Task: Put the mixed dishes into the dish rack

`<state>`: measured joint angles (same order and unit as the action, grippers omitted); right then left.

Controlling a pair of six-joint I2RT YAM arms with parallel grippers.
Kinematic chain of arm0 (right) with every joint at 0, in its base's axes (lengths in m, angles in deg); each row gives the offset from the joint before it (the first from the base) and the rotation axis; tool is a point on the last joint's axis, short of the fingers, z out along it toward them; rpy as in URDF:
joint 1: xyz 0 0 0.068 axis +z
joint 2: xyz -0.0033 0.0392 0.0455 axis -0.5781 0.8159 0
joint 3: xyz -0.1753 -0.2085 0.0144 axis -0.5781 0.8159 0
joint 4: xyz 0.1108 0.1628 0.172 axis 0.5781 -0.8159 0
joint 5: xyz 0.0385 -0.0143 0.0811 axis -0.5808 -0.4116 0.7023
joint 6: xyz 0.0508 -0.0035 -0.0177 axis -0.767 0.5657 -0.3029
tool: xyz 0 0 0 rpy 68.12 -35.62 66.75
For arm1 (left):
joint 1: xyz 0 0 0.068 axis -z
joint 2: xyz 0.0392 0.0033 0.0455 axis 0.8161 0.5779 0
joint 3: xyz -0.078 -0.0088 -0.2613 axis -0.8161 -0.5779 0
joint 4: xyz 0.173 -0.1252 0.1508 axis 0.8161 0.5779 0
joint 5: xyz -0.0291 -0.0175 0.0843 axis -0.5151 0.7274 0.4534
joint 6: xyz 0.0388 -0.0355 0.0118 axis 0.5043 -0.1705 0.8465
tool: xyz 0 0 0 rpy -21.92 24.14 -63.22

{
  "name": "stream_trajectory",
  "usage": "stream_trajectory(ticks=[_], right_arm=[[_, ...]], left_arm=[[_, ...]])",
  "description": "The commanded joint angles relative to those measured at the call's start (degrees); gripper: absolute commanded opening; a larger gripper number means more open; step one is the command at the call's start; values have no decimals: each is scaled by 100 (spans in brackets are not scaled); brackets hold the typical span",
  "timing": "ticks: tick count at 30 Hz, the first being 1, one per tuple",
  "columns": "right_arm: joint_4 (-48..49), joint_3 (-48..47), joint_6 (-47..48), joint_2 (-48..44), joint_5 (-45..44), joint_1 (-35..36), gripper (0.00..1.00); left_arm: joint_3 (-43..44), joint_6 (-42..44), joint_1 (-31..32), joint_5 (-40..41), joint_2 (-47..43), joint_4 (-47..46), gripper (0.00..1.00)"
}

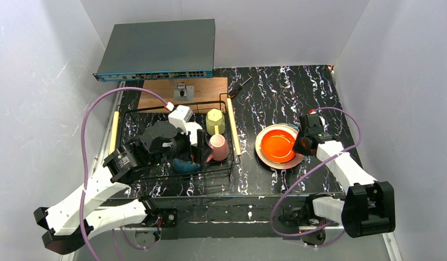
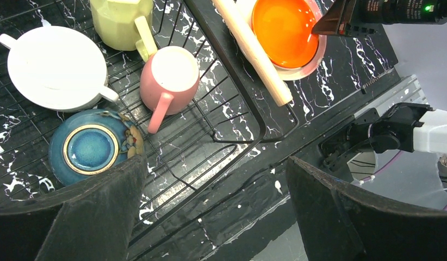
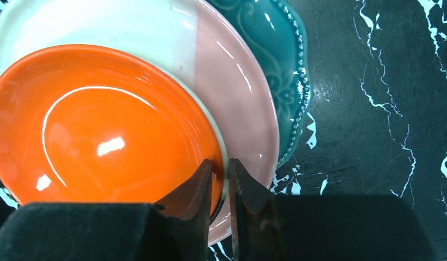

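Note:
The dish rack (image 1: 223, 173), a black wire basket, holds a pink mug (image 2: 169, 76), a yellow-green mug (image 2: 120, 22), a white cup (image 2: 55, 65) and an upturned blue-teal bowl (image 2: 91, 147). My left gripper (image 2: 213, 163) hovers open over the rack's near right corner, with nothing between its fingers. To the right of the rack lies a stack of plates: the orange plate (image 3: 101, 125) on top, a cream plate (image 3: 237, 92) under it and a teal plate (image 3: 275, 49) at the bottom. My right gripper (image 3: 220, 166) pinches the orange plate's right rim, one finger inside and one outside.
A grey network box (image 1: 159, 49) and a flat wooden board (image 1: 156, 88) sit behind the rack. The rack's wooden rod handle (image 2: 254, 51) runs between the rack and the plates. Purple cables loop around both arms. White walls close in on three sides.

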<state>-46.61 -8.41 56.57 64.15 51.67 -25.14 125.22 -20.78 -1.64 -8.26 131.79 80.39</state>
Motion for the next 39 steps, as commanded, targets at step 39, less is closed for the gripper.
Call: stream_trajectory(ticks=[39], right_arm=[[-369,285,-804,-956,-109,-825,11]], left_arm=[[-150,85,20,-152,-168,-77,98]])
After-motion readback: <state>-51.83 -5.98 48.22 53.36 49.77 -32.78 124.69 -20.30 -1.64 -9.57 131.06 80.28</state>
